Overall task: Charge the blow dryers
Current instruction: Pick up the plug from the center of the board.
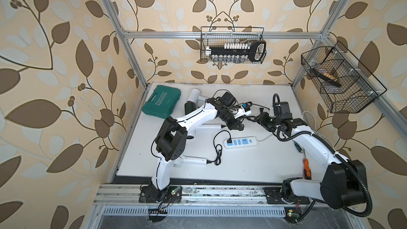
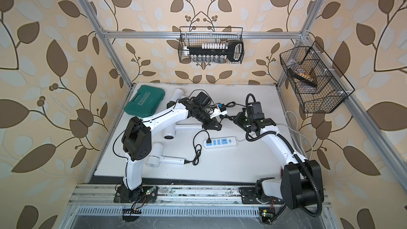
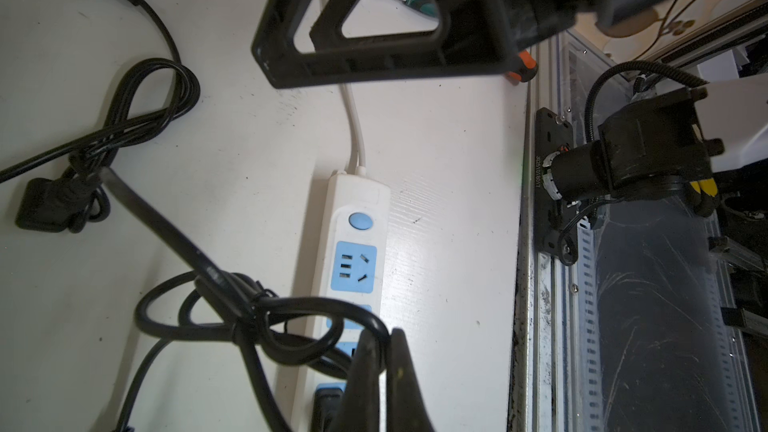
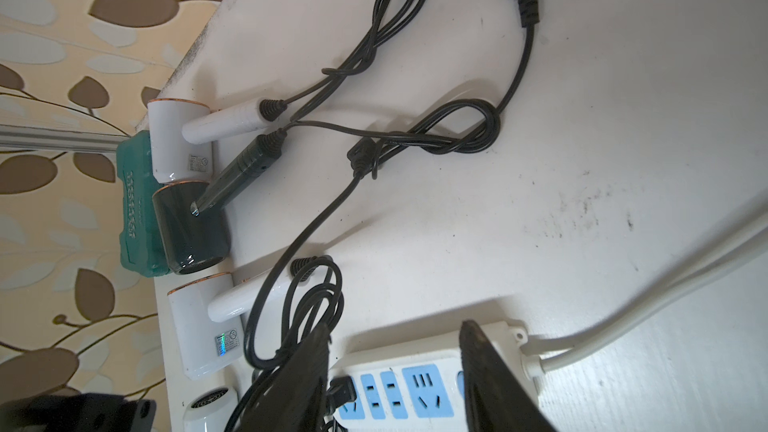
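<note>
The left arm point(image 1: 193, 113) and right arm point(image 1: 308, 144) are each built from glossy white link shells joined by black cylindrical joint housings point(image 1: 171, 139), and each is mounted on a black base plate point(image 1: 273, 194). A thin black cable follows the left arm, while a thicker black corrugated conduit point(image 3: 631, 64) loops around the right arm. The fingers point(image 3: 374, 62) are black open triangular frames, and small circuit boards point(image 1: 175, 191) with green lights sit at the bases.
</note>
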`<act>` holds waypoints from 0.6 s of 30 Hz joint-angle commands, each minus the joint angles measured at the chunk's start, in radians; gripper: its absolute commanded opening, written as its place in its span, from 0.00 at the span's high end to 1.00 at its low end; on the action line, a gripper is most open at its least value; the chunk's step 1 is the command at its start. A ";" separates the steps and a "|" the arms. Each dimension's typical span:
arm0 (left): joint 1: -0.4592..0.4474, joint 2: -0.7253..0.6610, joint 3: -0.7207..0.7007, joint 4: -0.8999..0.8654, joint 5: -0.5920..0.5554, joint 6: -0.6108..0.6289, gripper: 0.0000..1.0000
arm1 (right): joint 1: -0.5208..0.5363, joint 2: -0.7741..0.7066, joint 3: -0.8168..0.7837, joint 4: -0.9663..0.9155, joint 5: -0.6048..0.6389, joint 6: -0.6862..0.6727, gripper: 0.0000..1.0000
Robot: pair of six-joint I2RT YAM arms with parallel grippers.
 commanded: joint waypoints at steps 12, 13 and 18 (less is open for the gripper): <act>-0.001 -0.033 0.046 -0.030 0.018 0.023 1.00 | -0.006 0.001 0.010 -0.028 0.033 -0.029 0.49; 0.000 -0.032 0.048 -0.033 0.018 0.024 1.00 | -0.007 0.002 0.013 -0.029 0.037 -0.030 0.49; -0.001 -0.031 0.051 -0.038 0.018 0.027 1.00 | -0.012 -0.001 0.024 -0.035 0.050 -0.036 0.49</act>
